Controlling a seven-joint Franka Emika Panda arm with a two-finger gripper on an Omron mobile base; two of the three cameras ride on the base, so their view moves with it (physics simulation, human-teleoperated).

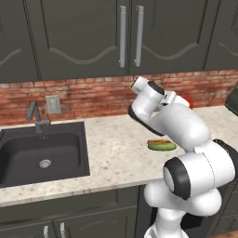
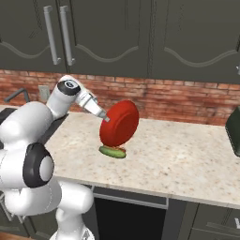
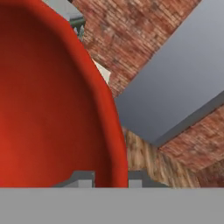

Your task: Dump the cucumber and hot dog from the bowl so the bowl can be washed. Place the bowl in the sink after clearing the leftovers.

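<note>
speckled beige stone counter [image 1: 116, 153] under dark cabinets, brick wall behind. large dark grey rectangular sink [image 1: 44, 155] sunk at far left, well apart from the rest. glossy red round bowl [image 2: 120, 123] tipped on edge above the counter, rim pinched by the gripper [image 2: 106, 117]. short dark-green cucumber [image 2: 112, 152] lying just below, small tan-and-red hot dog [image 1: 158, 141] touching behind it.

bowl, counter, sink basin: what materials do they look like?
Bowl: glossy red, smooth with a soft sheen, so glazed ceramic or hard plastic; can't tell which. Counter: speckled beige, reads as polished granite or stone. Sink: matte dark grey, likely composite or coated metal, with a shiny metal drain.
</note>
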